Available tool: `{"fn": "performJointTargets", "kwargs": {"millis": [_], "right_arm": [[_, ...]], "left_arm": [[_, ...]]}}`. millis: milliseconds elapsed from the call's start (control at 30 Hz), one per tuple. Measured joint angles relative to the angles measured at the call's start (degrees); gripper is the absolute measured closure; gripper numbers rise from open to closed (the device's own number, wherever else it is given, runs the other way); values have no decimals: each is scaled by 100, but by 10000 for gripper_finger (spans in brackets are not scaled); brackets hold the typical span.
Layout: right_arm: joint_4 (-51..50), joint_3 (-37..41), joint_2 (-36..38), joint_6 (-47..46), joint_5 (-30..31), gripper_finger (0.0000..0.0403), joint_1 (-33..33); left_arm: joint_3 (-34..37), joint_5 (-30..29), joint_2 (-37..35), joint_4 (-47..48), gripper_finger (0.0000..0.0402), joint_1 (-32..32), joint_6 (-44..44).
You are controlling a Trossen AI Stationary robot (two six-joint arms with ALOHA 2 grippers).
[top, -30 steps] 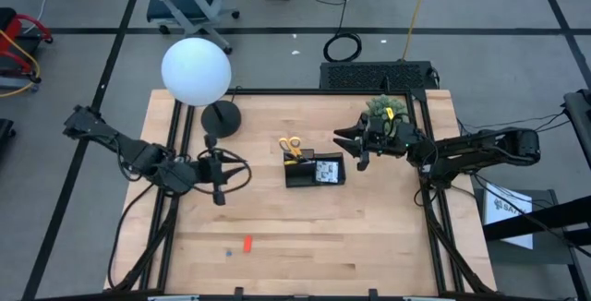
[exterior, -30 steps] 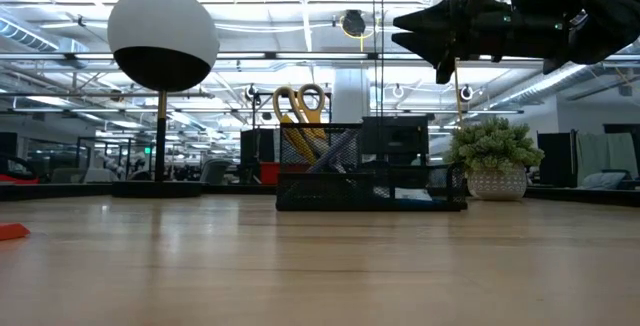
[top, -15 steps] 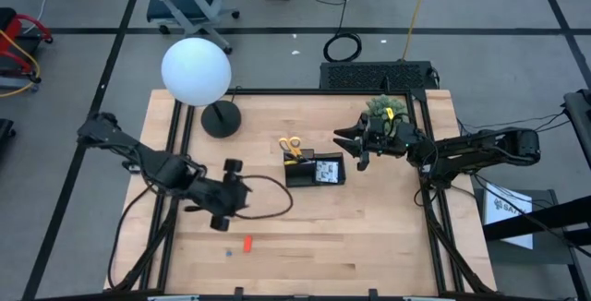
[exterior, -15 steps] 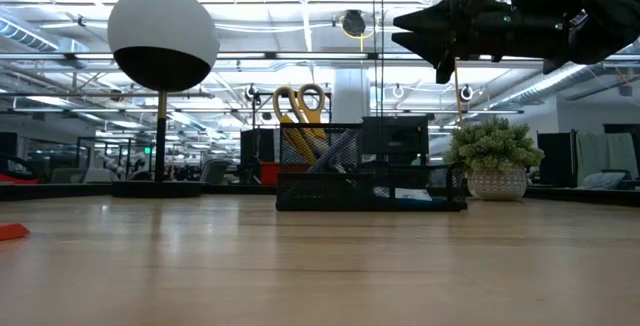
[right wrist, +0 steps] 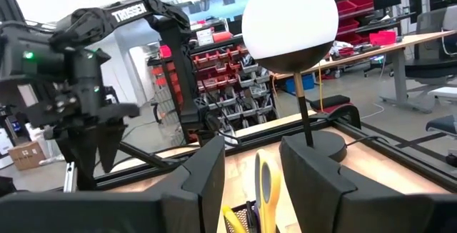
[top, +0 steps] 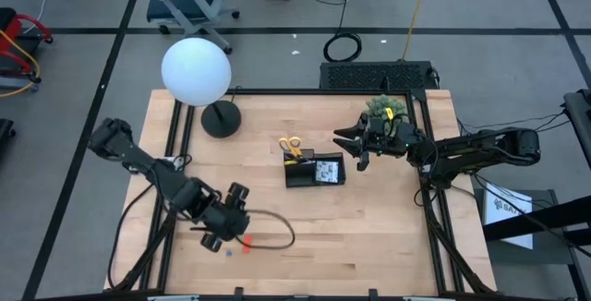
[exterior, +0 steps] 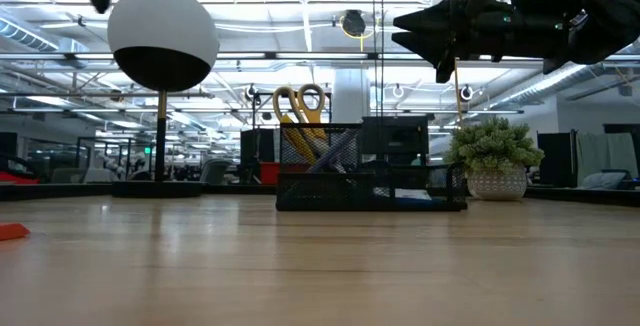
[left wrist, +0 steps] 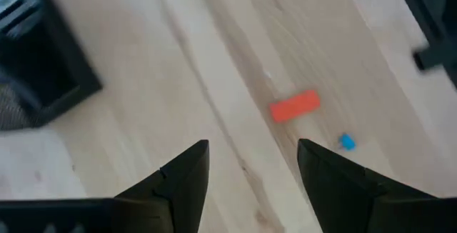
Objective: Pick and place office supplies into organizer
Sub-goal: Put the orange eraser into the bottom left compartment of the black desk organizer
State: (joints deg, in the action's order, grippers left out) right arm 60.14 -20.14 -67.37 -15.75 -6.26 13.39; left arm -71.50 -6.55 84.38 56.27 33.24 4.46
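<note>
Red eraser (left wrist: 294,106) beneath left gripper (left wrist: 251,163), fingers spread, pointed down, empty.

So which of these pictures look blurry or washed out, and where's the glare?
In the low view, bright ceiling lights glare behind the globe lamp and reflect off the table, whose near edge is soft. In the left wrist view, the red piece is blurred while the left pincer stays fairly sharp. In the right wrist view, the lamp globe and the background are washed out.
</note>
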Motion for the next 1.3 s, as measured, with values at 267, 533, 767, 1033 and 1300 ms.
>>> {"fn": "performJointTargets", "kwargs": {"millis": [267,533,767,1033,1300], "right_arm": [[-2,0,0,-2,7,273,0],[1,0,0,-119,32,273,0],[-15,0,-1,-208,37,273,0],[-39,0,-2,-200,40,273,0],[-39,0,-1,-157,42,273,0]], "left_arm": [[0,-163,361,2,183,444,-1299],[0,-154,781,119,183,515,-2462],[2,-203,1162,120,183,520,-3450],[2,-266,1325,-36,183,527,-3950],[4,-78,1578,-206,183,555,-4372]]}}
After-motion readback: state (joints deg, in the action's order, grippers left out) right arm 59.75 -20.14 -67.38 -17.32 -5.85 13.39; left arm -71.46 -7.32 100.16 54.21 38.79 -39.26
